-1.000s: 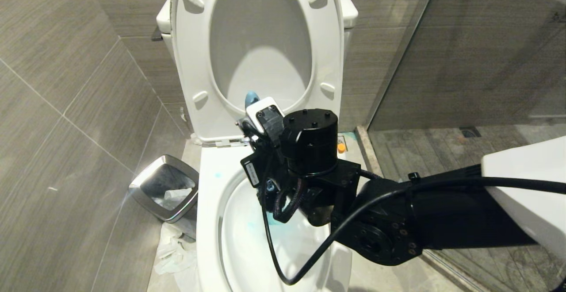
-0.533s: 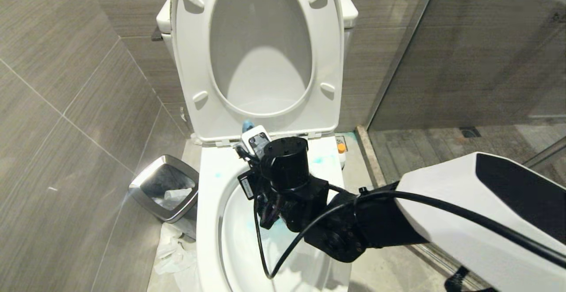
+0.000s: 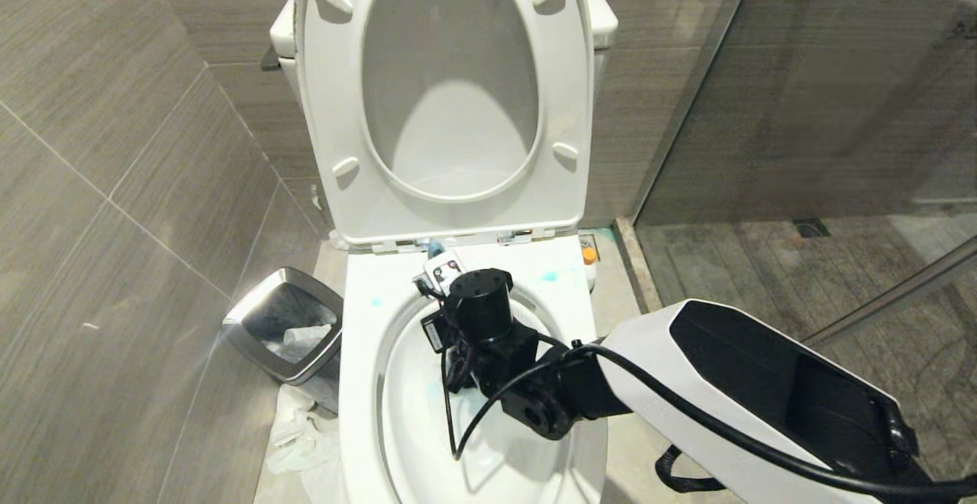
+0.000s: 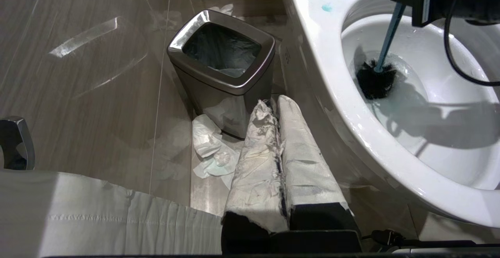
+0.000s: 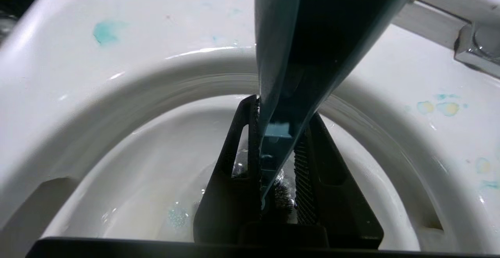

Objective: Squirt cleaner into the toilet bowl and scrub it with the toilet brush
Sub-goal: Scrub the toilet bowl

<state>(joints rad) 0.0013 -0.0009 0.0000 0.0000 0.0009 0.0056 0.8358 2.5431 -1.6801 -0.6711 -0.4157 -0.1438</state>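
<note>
Two stages can be judged: cleaner is already spread, with blue-green splashes on the toilet bowl (image 3: pixel 359 351) rim, and scrubbing is under way. The toilet brush (image 4: pixel 375 79) is clamped by the right gripper (image 5: pixel 275 172), bristles at the bowl's water near the rim's 12 o'clock. The left gripper (image 4: pixel 279 164) is closed, empty.

toilet bowl (image 3: pixel 359 382): glossy white, with turquoise spots on the rim near its back edge and pale blue tint in the water
seat and lid (image 3: pixel 320 107): white
toilet brush (image 4: pixel 384 35): teal-blue handle, black bristle head
right gripper (image 5: pixel 278 164): black fingers
left gripper (image 4: pixel 279 164): fingers wrapped in white, frayed covering smudged with grey
bin (image 4: pixel 222 68): brushed steel rim and walls, black liner inside
crumpled paper (image 4: pixel 209 148): white, on the floor against the bin's front corner
cleaner (image 3: pixel 588 256): orange cap
wall tiles (image 3: pixel 114 145): grey-brown with fine horizontal streaks and pale grout lines
</note>
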